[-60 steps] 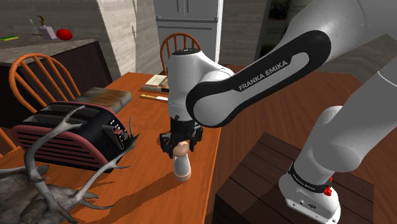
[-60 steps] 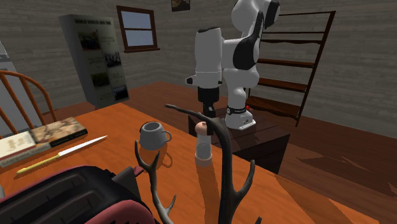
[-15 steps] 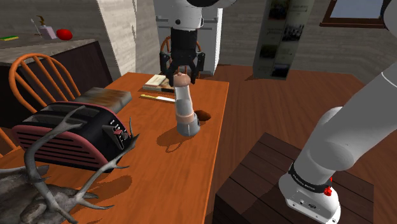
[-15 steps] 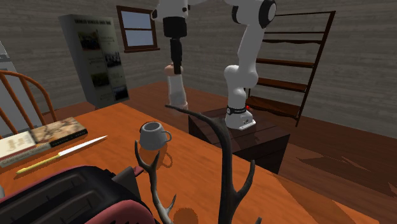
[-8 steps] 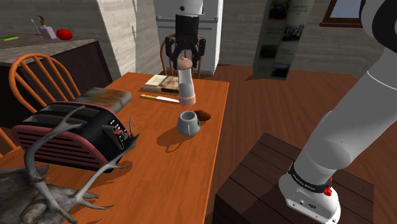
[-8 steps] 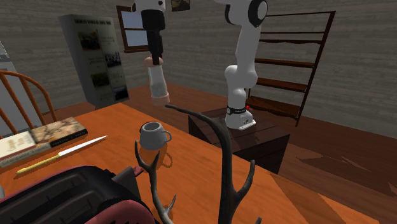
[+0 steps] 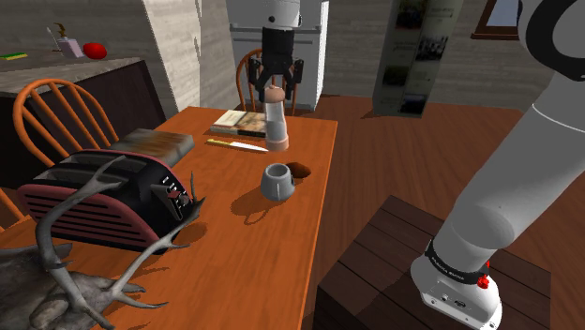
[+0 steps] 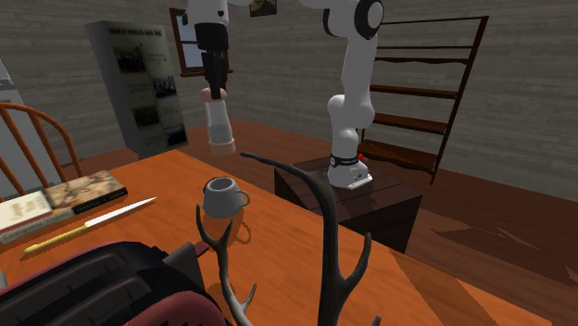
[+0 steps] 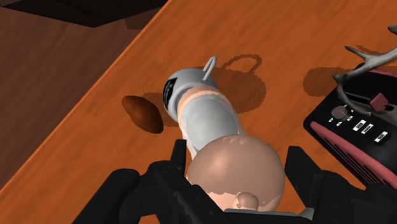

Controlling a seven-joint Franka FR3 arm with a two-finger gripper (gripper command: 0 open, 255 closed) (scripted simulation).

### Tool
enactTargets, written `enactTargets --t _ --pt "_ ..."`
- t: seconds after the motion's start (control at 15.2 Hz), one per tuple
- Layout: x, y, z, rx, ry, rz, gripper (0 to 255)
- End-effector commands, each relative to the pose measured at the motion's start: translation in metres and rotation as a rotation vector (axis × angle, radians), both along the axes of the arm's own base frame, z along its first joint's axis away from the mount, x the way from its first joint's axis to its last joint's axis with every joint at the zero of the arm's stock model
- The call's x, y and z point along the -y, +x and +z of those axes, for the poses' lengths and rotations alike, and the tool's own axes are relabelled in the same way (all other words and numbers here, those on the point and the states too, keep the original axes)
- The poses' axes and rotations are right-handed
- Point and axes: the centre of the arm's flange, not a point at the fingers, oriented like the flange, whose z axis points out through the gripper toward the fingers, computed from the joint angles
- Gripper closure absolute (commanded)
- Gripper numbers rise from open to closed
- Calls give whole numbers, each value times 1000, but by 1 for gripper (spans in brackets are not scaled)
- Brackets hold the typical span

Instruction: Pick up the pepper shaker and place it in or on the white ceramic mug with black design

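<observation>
Nearby, a dark red and black toaster (image 7: 98, 199) sits at the lower left of the shoulder view. Pale antlers (image 7: 80, 246) rise in front of it, and in the second exterior view they cross the foreground between camera and table. A wooden chair (image 7: 49, 111) stands behind the toaster. Toward the table's far end lie a book (image 7: 236, 120) and, just beside it, a knife (image 7: 234, 144). Near the table's right edge in the shoulder view stands a pale grey mug (image 7: 277, 181) with a dark design on its side. A small dark brown oval patch (image 7: 302, 171) lies just beside it; what it is I cannot tell.

The pepper shaker (image 7: 275, 122), pale with a tan rounded cap, hangs upright in the air above the mug and well clear of its rim. The black gripper (image 7: 274, 86) points straight down, its two fingers clamped on the cap from either side. In the wrist view the shaker's base lines up over the mug's mouth.

The white arm (image 7: 525, 178) rises from the dark wooden stand (image 7: 375, 281) at the lower right and arches high over the table.

The table (image 7: 244, 253) is orange-brown wood. The room has a wooden floor, grey plank walls, a window (image 8: 202, 42) and a dark shelf (image 8: 445, 102).
</observation>
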Motion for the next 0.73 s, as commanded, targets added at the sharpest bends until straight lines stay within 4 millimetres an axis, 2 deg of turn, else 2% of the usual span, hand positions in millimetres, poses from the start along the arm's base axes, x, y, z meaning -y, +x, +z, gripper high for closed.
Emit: enactTargets --t 0.0,0.66 --pt "0 0 -11 1 0 0 255" --pt "0 0 -63 1 0 0 255"
